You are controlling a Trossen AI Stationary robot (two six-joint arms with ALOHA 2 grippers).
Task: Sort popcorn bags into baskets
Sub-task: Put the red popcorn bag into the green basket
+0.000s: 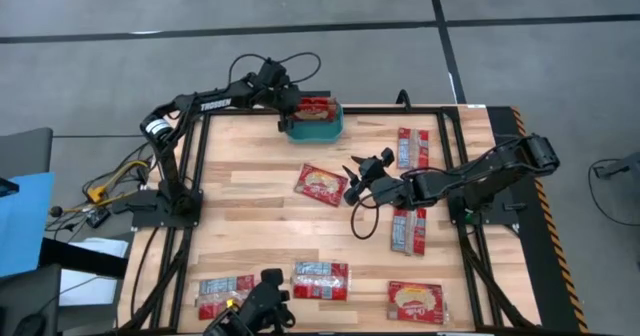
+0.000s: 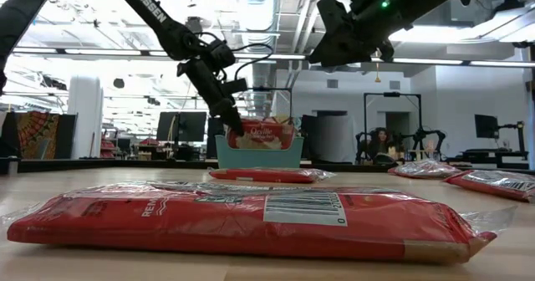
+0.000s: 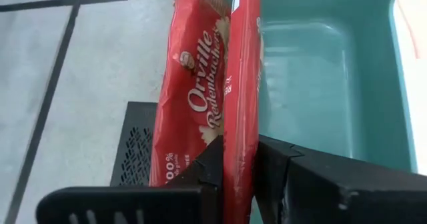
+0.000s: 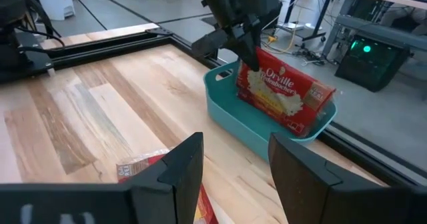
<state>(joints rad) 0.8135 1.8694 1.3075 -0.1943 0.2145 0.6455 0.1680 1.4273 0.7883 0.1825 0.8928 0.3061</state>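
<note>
Popcorn bag [image 3: 230,104] on edge, lengthwise in teal basket [image 3: 320,77]

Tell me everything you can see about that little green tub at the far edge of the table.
The teal basket is a small rectangular bin with rounded corners, apparently smooth plastic. It sits upright at the far edge of the wooden table. A red popcorn bag stands on edge inside, leaning along the wall away from the table's middle and sticking up above the rim. The left gripper pinches that bag's edge from above. Part of the floor is bare.
</note>
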